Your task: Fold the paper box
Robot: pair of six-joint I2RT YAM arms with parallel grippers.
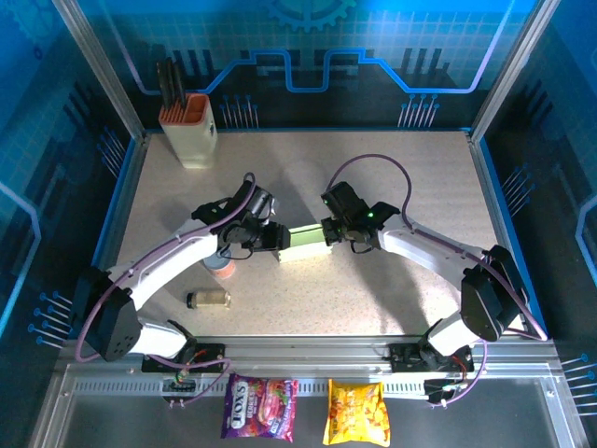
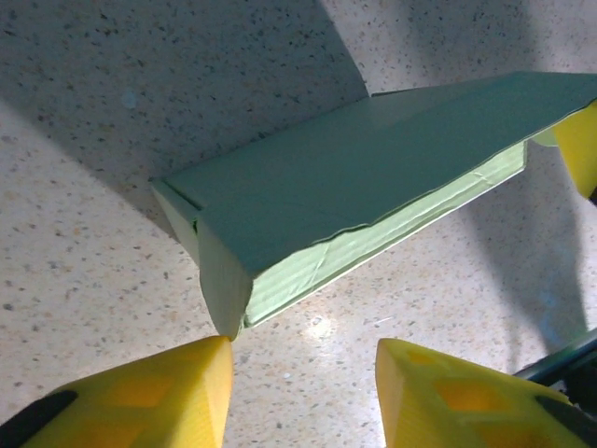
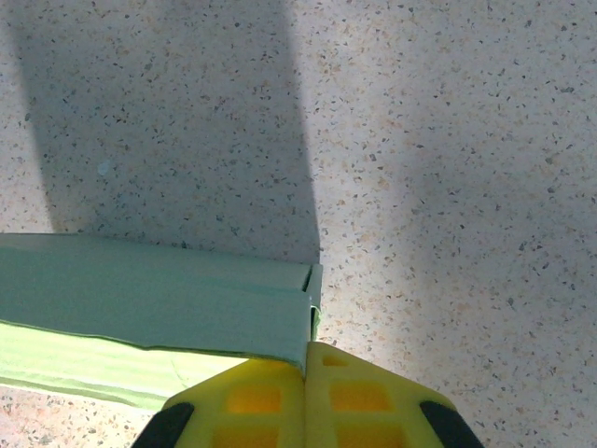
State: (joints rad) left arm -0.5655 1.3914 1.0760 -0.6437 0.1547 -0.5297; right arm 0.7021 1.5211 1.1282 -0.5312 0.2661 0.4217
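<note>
Listing hazards first, then positions.

Item: paper box [image 1: 303, 245], pale green thin card, long and narrow. From the left wrist a lighter ribbed face shows under a wavy-edged long panel.

Hazard one: we judge the card may buckle or tear at its pinched end if the two arms pull or twist against each other.

Hazard two: the left pincer [image 1: 268, 234] could close on air, or catch only the corner and crush it. The box's near corner sits to one side of the gap, not inside it.

Hazard three: the long panel could spring open if the hold slips, undoing the shape.

Position, right pincer [image 3: 306, 359]: the fingers are pressed flat together with no gap. The thin end wall of the box runs down into their seam, so we enter this pincer as gripping that end. The box stretches away from it over the table [image 3: 448, 168]. Whether it rests there or hangs just above, we cannot tell.

Position, left pincer [image 2: 303, 359]: the fingers are apart with a moderate gap and hold nothing. The box's near corner lies just beyond one fingertip [image 2: 187, 373]. We cannot tell if they touch. The rest of the box runs toward the other pincer, between the two arms near the table's middle.
</note>
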